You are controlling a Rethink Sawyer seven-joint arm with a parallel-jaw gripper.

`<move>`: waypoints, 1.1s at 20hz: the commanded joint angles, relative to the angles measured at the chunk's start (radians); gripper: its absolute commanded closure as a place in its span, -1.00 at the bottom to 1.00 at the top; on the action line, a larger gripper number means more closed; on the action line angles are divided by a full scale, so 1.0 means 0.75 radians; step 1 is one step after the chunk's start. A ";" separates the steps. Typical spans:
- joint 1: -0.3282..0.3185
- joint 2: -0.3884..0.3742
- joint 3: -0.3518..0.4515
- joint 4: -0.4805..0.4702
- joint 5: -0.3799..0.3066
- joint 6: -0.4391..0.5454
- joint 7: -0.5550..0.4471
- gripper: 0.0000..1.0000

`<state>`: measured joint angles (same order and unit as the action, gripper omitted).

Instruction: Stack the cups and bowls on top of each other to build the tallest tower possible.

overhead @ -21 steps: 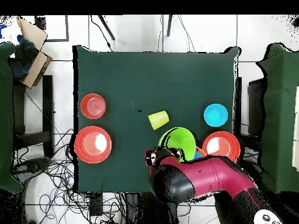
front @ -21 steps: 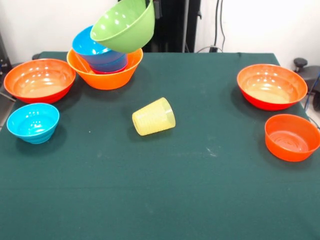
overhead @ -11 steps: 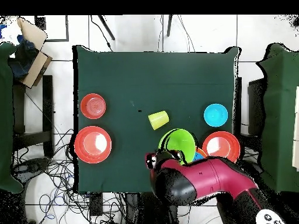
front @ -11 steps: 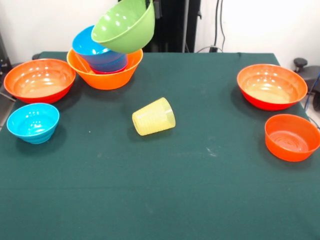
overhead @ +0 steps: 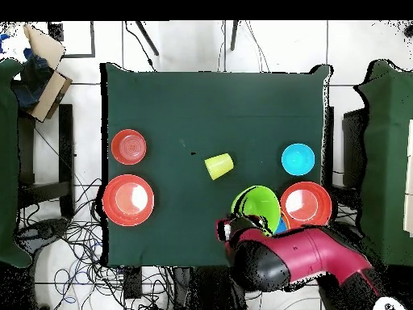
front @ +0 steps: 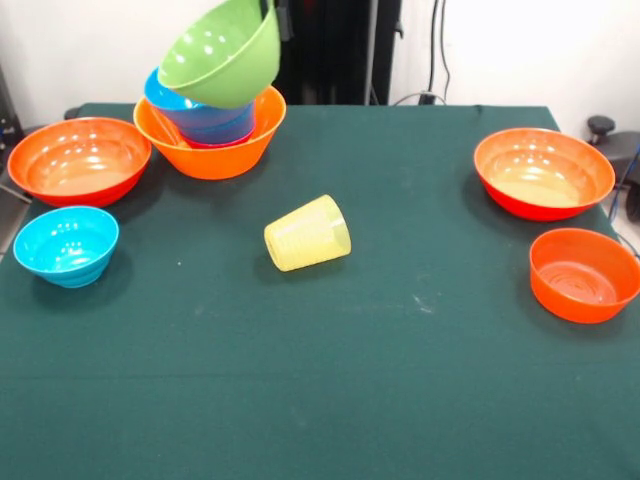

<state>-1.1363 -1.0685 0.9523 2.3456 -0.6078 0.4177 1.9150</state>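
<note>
The near half of my green table (front: 320, 400) lies bare. At mid-table the pale-yellow cup (front: 307, 233) rests on its side, with room all round. Right: a small orange bowl (front: 584, 274), then a larger one (front: 543, 172) by the right edge. Left: a cyan bowl (front: 66, 245), an orange bowl (front: 79, 160). Far left, the tower (front: 210, 135); above it my pincer (front: 280, 14) holds the tilted lime green bowl (front: 219, 53) by its rim.

A cup (front: 307, 233) lies mid-table (front: 330, 400). The tower (front: 210, 130) stands at the far left corner, two bowls (front: 80, 160) beside it, two bowls (front: 544, 172) at the right edge.
</note>
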 commanded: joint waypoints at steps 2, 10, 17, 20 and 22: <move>-0.059 0.134 0.072 0.094 -0.181 0.035 -0.259 1.00; -0.103 0.182 0.082 0.082 -0.251 0.048 -0.263 1.00; -0.116 0.206 0.079 0.091 -0.302 0.034 -0.239 1.00; -0.143 0.177 0.107 0.113 -0.279 0.037 -0.248 1.00; -0.178 0.139 0.142 0.141 -0.244 0.045 -0.265 1.00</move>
<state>-1.2561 -0.9789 0.9827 2.3706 -0.7407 0.4177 1.9150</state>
